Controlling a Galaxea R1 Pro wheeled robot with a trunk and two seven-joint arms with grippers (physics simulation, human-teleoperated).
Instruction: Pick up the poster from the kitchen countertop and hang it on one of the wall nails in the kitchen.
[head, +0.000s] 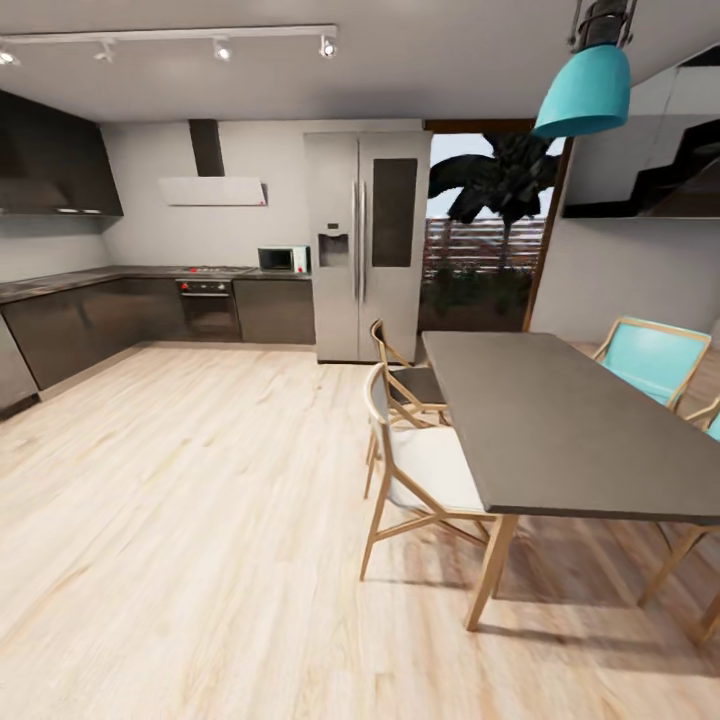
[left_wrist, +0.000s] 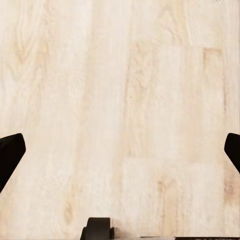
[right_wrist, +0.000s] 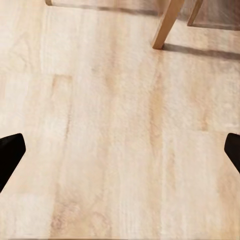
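Grippers: I read left gripper (left_wrist: 120, 150) and right gripper (right_wrist: 120, 150) spread wide, empty, over floor (head: 200, 520).
Countertop (head: 60, 281): far left.
Obstruction: table (head: 560, 420), chair (head: 415, 470) at right.
Right wrist: wooden leg (right_wrist: 167, 22).

Home kitchen-diner: steel fridge (head: 365, 245), oven (head: 208, 308), microwave (head: 283, 259), dark dining table (head: 560, 420), chairs (head: 415, 465), wood floor (head: 200, 520).
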